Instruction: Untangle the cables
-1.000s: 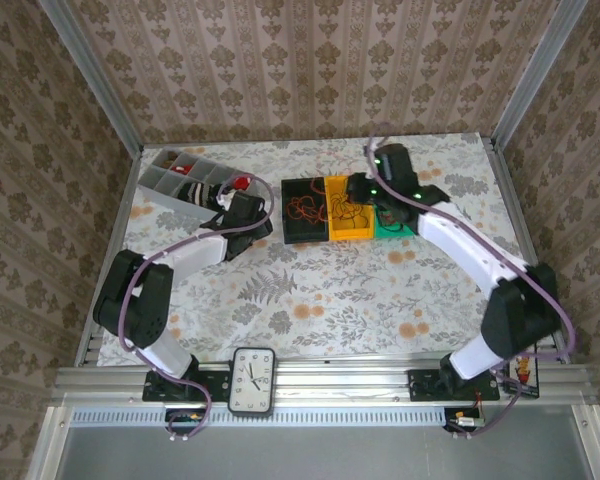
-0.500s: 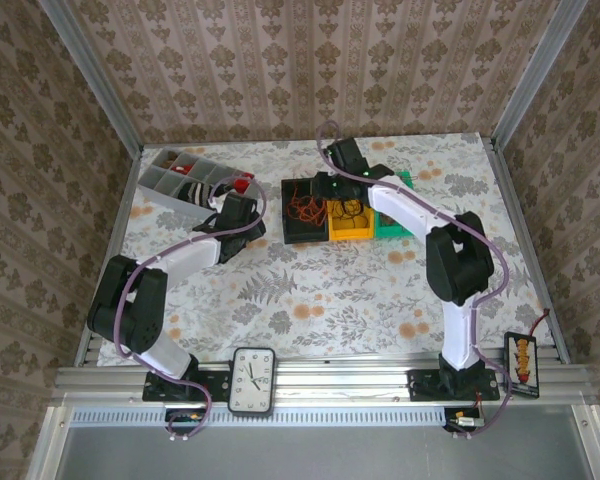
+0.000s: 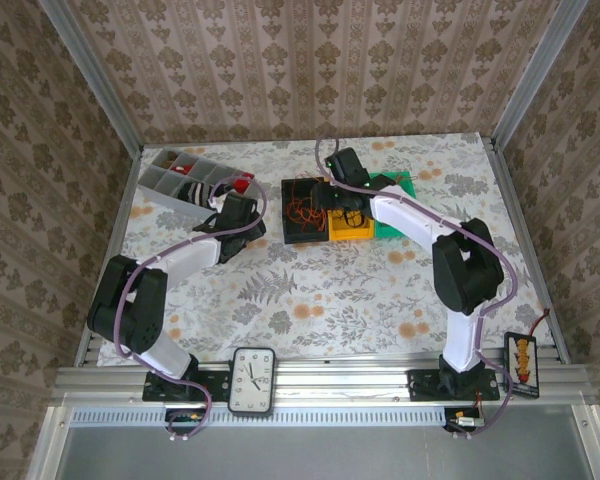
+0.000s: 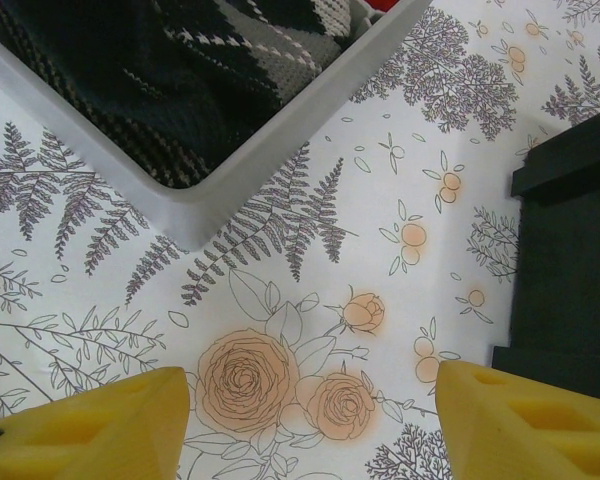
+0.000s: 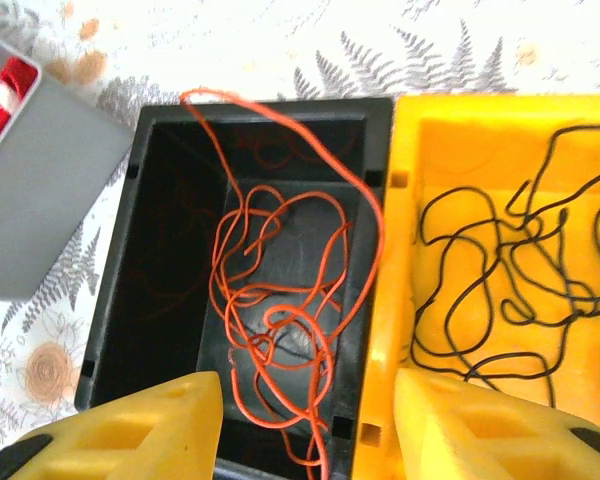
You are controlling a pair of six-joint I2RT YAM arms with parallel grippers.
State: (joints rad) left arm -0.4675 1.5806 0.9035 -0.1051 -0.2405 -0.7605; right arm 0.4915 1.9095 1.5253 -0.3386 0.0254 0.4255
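patterned wallpaper closes in a table (image 3: 310, 290) under a floral cloth. the right gripper (image 5: 305, 405) hangs with jaws apart and empty over the black bin (image 5: 170, 250), where the orange cable (image 5: 280, 300) lies loosely coiled, one loop reaching up to the rim. the dark cable (image 5: 480, 280) sprawls in the yellow bin (image 5: 420, 130) alongside. the left gripper (image 4: 315, 410), jaws also apart, hovers over bare cloth by the grey tray (image 4: 280, 150). sorting looks underway; next, i'd guess, comes a careful pinch on one strand.

Walls (image 3: 310, 60) papered in brown damask. Table (image 3: 320, 290) covered with floral cloth. Aluminium frame (image 3: 90, 75) at corners.
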